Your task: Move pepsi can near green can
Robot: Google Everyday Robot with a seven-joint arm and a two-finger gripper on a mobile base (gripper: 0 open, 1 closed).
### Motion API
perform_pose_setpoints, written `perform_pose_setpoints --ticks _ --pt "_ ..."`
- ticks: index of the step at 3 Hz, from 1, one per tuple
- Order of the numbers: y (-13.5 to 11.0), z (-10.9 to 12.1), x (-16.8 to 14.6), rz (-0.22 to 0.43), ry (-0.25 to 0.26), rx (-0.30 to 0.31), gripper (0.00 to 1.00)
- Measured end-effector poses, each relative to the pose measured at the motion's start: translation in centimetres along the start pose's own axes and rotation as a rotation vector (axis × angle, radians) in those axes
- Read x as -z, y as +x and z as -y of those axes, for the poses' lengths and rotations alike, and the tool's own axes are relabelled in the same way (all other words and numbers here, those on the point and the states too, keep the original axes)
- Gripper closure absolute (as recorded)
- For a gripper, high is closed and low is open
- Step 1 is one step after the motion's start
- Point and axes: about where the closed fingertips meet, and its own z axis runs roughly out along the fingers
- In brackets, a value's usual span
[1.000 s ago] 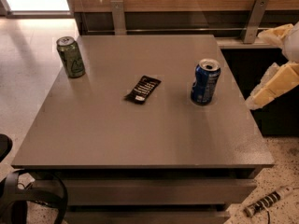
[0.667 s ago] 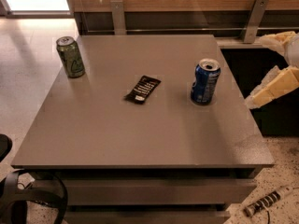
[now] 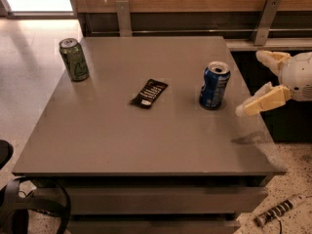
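Gripper [image 3: 249, 84]: jaws spread, empty, just right of pepsi can [image 3: 213, 86]. Advised: level approach, straddle mid-height; green can [image 3: 74, 59] far left.

Packet [image 3: 148, 92] between pepsi can [image 3: 214, 86], green can [image 3: 74, 59]; gripper [image 3: 249, 84] right.

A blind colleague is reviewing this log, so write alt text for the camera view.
A blue pepsi can stands upright on the right part of a grey table, with the robot's gripper open just to its right, not touching it. The green can stands upright at the far left corner, and a dark flat packet lies between the cans.
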Motion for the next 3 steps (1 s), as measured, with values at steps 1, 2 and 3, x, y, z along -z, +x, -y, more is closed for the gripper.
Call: perform_pose_setpoints --ticks 1,2,3 --pt "0.54 0.42 -1.00 0.058 0.016 -0.005 0.00" --pt "0.61 0.53 -1.25 0.073 0.019 -0.005 0.00" --pt "0.60 0.32 -1.71 0.086 0.018 -0.007 0.00"
